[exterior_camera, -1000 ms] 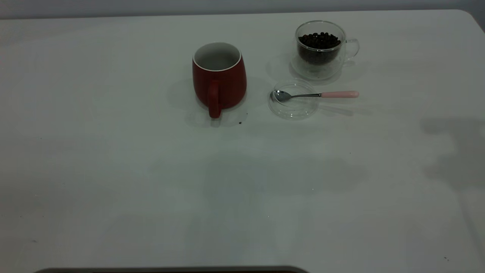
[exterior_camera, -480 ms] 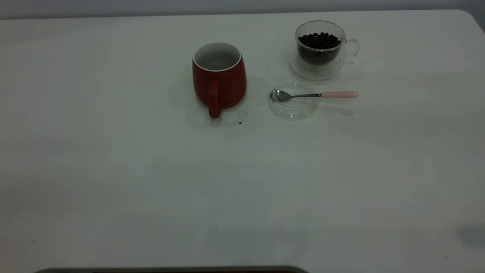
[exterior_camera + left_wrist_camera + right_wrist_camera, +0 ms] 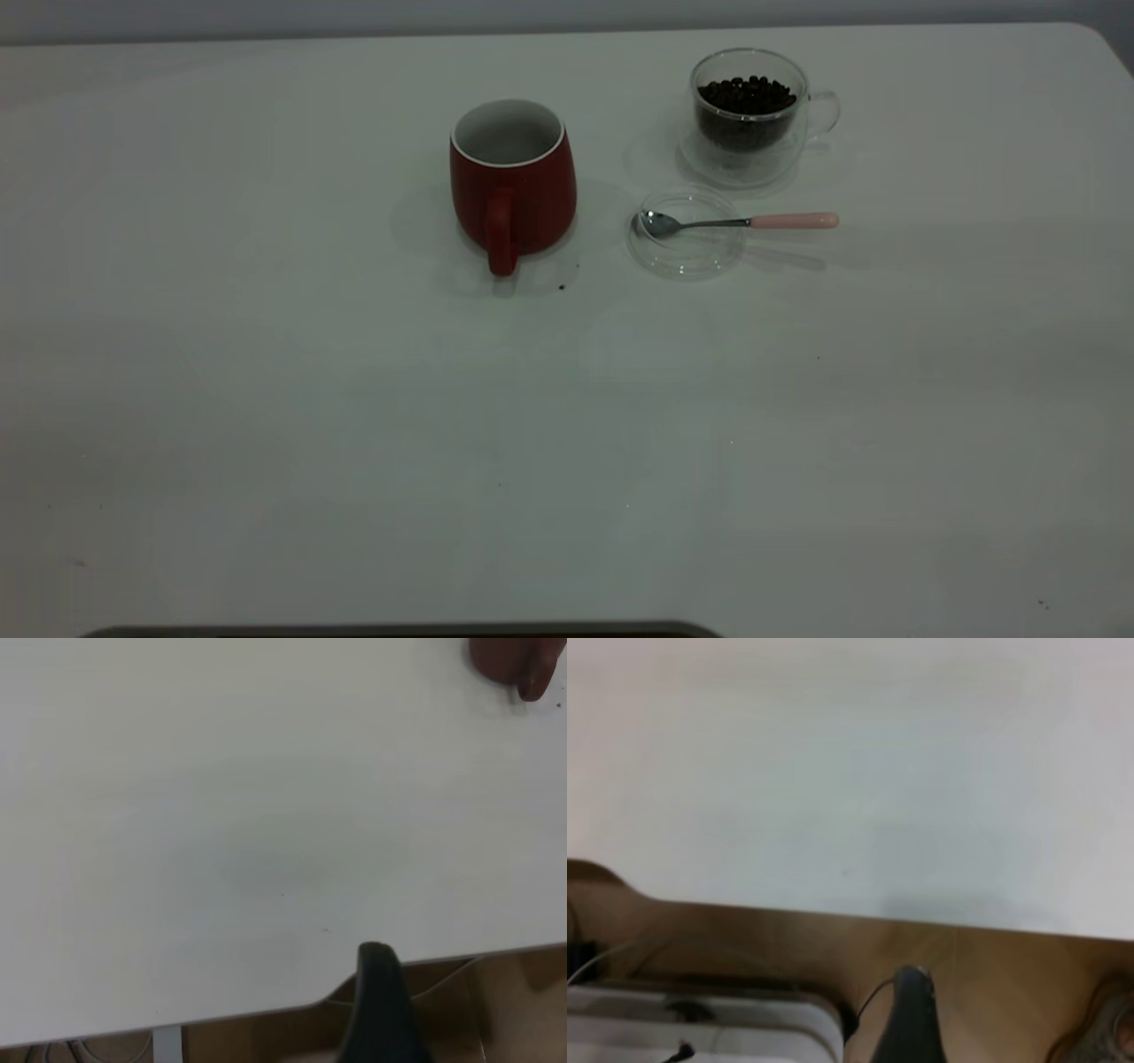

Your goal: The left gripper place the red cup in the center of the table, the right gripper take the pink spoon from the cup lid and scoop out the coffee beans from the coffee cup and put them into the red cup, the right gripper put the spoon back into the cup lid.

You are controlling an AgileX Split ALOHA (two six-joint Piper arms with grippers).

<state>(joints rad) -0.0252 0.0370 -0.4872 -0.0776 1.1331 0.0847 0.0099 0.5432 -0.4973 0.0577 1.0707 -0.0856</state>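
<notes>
1. The left end effector [image 3: 379, 992] hangs over the worktop's [image 3: 266, 399] edge, well clear of everything. Only one dark finger shows in its wrist view, so I cannot tell whether it is apart or together.
2. One red cup [image 3: 512, 182] stands upright near the worktop's middle, handle toward the camera. This looks like its intended central spot, close enough to receive scoops.
3. One cup lid [image 3: 687, 237] lies flat just right of the red cup. One pink spoon [image 3: 740, 221] rests on it, bowl inside and handle overhanging the rim, which probably leaves it easy to grip.
4. One coffee cup [image 3: 751, 115] stands behind the lid, holding a heap of coffee beans [image 3: 746, 94].
5. The right end effector [image 3: 911, 1014] sits off the worktop's edge; whether it is apart or together I cannot tell.
</notes>
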